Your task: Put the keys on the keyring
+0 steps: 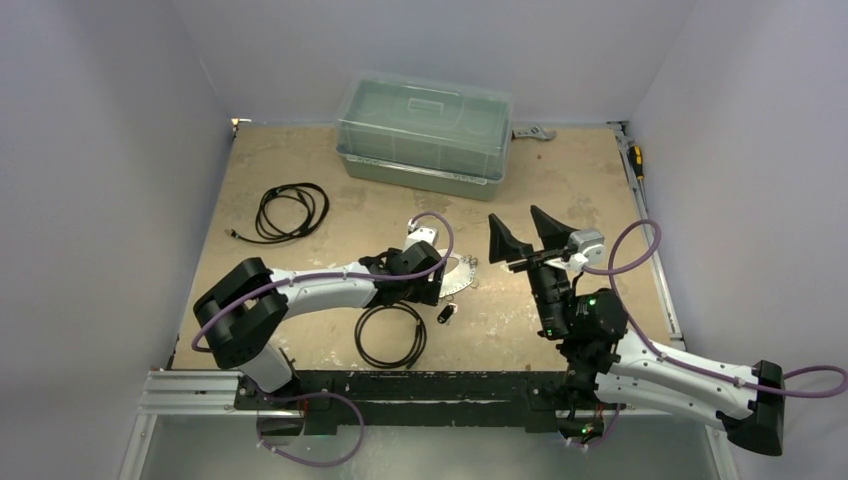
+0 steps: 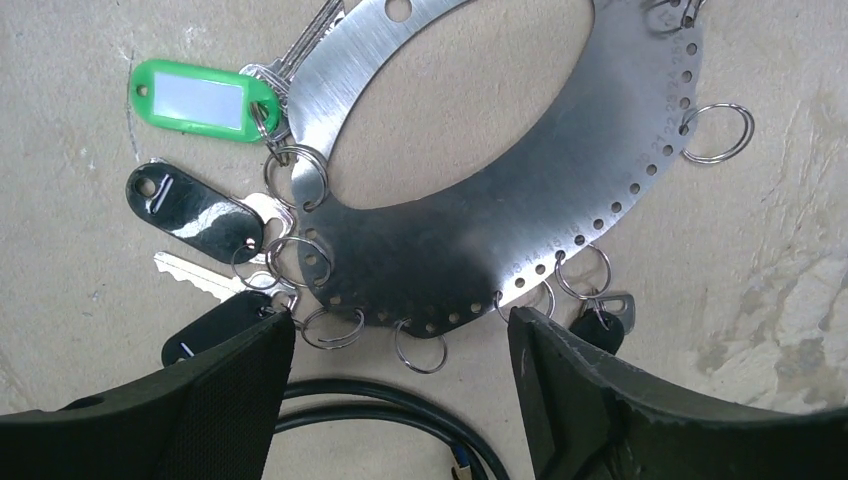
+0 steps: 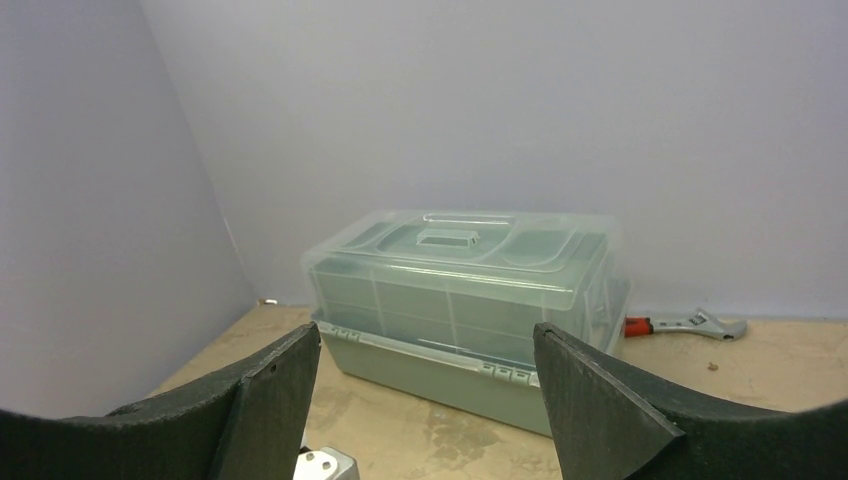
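Keyring [image 2: 480,240]: flat steel ring plate with punched holes, lay on table [image 2: 780,300] below left gripper [image 2: 400,322]. Keys [image 2: 195,212], black- and green-tagged, hung from split rings along its edge. Left gripper: fingers apart, empty. Right gripper [image 3: 425,335]: held high, wide apart, empty, facing plastic box [image 3: 465,290].

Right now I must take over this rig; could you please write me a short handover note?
Left claw: open, empty, over the keyring.
Right claw: open, empty, raised, facing the clear box.
Done: green-tagged key and black-tagged key hang on small rings at the keyring's rim; black-headed key seems hooked too.
Left: some small rings are bare; check for loose keys.
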Robot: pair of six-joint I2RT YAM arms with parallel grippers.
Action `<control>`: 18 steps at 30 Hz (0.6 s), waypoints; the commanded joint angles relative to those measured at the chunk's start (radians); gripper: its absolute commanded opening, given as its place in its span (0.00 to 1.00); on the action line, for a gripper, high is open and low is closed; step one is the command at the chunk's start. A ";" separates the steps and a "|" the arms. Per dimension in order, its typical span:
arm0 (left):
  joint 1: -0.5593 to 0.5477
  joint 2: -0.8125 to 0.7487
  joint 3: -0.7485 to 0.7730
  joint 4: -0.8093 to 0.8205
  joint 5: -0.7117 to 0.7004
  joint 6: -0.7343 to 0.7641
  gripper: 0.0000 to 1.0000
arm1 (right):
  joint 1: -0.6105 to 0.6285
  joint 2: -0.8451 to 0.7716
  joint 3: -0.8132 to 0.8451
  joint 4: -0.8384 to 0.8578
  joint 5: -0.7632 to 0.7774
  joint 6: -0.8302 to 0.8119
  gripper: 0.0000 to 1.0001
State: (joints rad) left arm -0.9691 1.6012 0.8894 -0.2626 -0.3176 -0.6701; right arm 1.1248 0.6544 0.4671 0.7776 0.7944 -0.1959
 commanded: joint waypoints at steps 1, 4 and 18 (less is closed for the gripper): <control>-0.003 0.010 0.032 0.015 -0.048 -0.037 0.76 | -0.003 0.008 0.001 0.044 0.019 -0.013 0.81; -0.005 0.026 0.015 0.036 -0.052 -0.053 0.76 | -0.003 0.012 0.002 0.043 0.016 -0.012 0.81; 0.004 0.191 0.100 0.136 -0.145 0.042 0.74 | -0.005 0.008 0.000 0.038 0.014 -0.007 0.82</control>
State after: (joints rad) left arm -0.9710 1.7306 0.9371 -0.1776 -0.4229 -0.6811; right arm 1.1248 0.6674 0.4671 0.7803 0.7944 -0.1986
